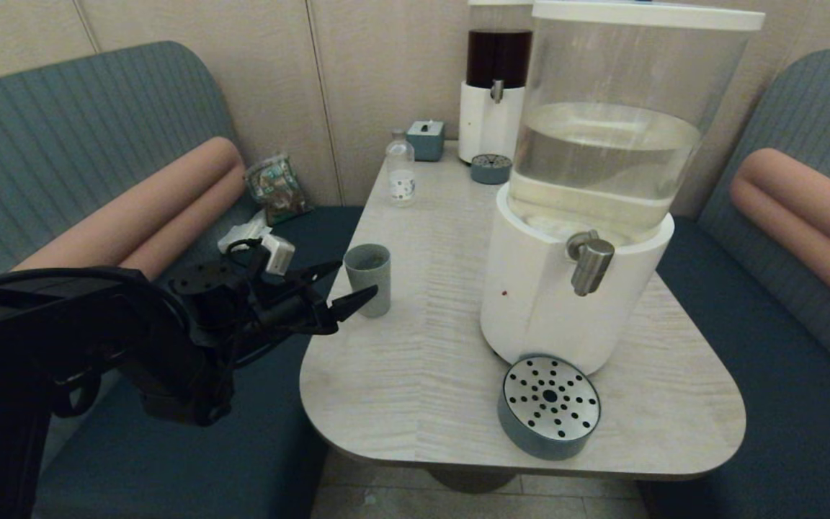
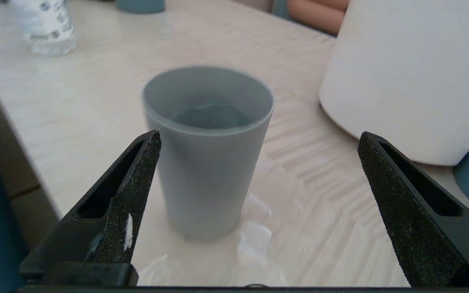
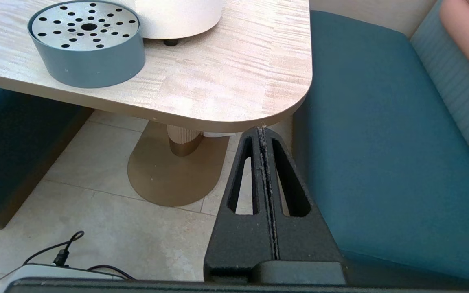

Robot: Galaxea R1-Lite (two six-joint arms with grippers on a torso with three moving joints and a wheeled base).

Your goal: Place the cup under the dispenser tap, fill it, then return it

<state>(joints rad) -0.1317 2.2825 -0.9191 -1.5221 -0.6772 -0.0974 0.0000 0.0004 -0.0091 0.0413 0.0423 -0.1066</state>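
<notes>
The grey-green cup (image 1: 368, 277) stands upright near the table's left edge, well left of the dispenser tap (image 1: 589, 263). That brushed-steel tap juts from the white base of the clear-tank dispenser (image 1: 566, 303). My left gripper (image 1: 357, 278) is open at the cup's left side, level with it. In the left wrist view the cup (image 2: 208, 162) sits just ahead of the open left gripper (image 2: 259, 136), close to one fingertip (image 2: 147, 162) and far from the other. Nothing is held. My right gripper (image 3: 262, 129) is shut and empty, low beside the table's front right corner.
A round blue-grey tray (image 1: 549, 405) with a perforated metal top lies under the tap. At the back stand a small clear bottle (image 1: 400, 169), a dark-liquid dispenser (image 1: 498, 86), a second small tray (image 1: 491, 168) and a blue-grey box (image 1: 426, 138). Padded benches flank the table (image 1: 400, 375).
</notes>
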